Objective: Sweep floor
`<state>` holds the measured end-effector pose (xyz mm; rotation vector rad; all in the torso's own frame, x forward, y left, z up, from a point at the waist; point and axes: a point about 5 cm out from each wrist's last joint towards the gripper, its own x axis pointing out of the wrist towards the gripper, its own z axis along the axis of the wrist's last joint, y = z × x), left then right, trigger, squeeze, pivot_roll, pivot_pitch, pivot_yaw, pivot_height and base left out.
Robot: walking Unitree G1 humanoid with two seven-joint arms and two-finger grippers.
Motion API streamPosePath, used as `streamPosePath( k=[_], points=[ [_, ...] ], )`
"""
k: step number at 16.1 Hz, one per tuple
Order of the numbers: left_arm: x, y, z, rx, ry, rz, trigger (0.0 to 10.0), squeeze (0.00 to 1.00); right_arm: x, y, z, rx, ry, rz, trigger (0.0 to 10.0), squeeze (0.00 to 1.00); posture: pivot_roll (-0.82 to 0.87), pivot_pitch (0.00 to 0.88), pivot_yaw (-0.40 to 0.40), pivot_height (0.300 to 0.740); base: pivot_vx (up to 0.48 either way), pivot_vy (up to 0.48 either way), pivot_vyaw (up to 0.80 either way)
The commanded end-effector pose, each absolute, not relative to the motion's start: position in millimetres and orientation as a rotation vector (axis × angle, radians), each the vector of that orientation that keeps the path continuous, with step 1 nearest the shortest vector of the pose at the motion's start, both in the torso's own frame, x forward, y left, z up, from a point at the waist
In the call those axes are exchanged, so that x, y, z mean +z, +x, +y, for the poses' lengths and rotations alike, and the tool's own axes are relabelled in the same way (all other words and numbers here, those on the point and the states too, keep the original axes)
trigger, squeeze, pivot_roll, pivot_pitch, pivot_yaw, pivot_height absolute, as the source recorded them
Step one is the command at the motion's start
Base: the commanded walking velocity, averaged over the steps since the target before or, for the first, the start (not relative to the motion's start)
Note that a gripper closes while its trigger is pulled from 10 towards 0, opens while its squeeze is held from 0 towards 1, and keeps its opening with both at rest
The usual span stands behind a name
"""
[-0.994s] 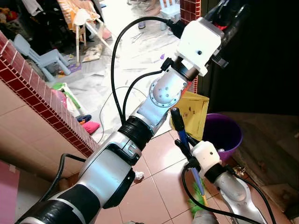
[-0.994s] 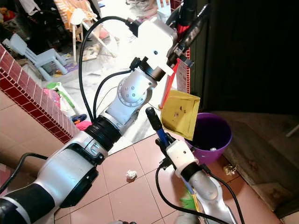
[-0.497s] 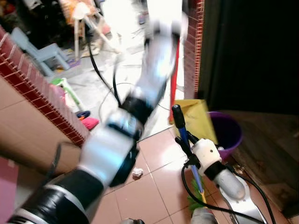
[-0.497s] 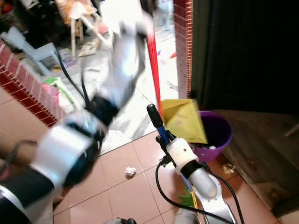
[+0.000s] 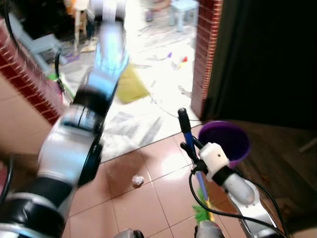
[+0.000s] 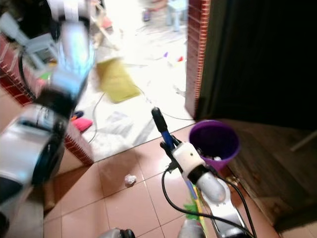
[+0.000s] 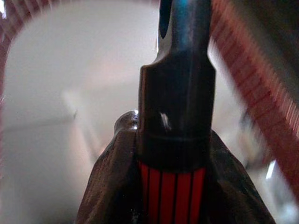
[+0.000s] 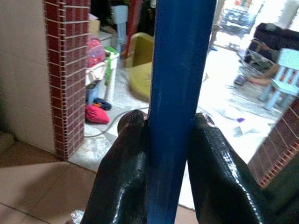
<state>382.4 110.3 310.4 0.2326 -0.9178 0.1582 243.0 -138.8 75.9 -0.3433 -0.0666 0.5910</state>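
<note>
No brand, label or writing could be read anywhere; the head views were smeared by motion blur on the left side.

The tiled floor (image 5: 148,193) ran forward to a paler, littered floor beyond a doorway. A red brick pillar (image 5: 205,54) edged that opening on the right, with a dark recess beside it, and a tall brick-edged wall (image 6: 74,141) closed the left. Between the 2 lay an open strip of tiles. A purple bucket (image 5: 225,141) stood at the foot of the pillar, just beside the right arm. A small crumpled scrap of paper (image 5: 137,181) lay alone on the tiles, apart from both arms.

The right gripper (image 8: 168,140) was closed on the blue broom handle (image 8: 180,70), which ran straight up between its 2 black fingers (image 8: 124,177) and touched both. In the left eye view the handle's black tip rose above the wrist, and green bristles (image 5: 202,214) showed low down by the arm.

The left gripper (image 7: 175,186) clamped a red-and-black handle (image 7: 177,126), its fingers pressed to either side. The left arm (image 5: 81,129) reached up and forward, blurred, with a yellow dustpan (image 5: 130,84) hanging out over the pale floor.
</note>
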Motion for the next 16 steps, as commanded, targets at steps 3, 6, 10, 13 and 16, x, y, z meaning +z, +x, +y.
streamPosePath(
  k=[3,6,10,13,16],
  points=[
    [265,375,127,0.189,0.261,-0.825,10.0,0.00,77,249,-136,0.631,-0.370,-0.085,10.0,0.00,-0.19,0.000,0.042,0.740,0.000,0.000,0.00],
    [233,367,134,0.173,0.306,-0.752,10.0,0.00,79,260,-127,0.657,-0.368,-0.100,10.0,0.00,-0.16,0.000,0.024,0.740,0.000,0.000,0.00],
    [198,350,145,0.149,0.446,-0.673,10.0,0.00,75,265,-122,0.646,-0.338,-0.094,10.0,0.00,-0.11,0.000,0.028,0.740,0.000,0.000,0.00],
    [157,326,143,0.117,0.373,-0.509,10.0,0.00,75,275,-128,0.556,-0.264,-0.089,10.0,0.00,-0.10,0.000,0.041,0.740,0.000,0.000,0.00],
    [126,293,138,0.090,0.355,-0.406,10.0,0.00,77,280,-129,0.541,-0.251,-0.094,10.0,0.00,-0.07,0.000,0.007,0.740,0.000,0.000,0.00]
  ],
)
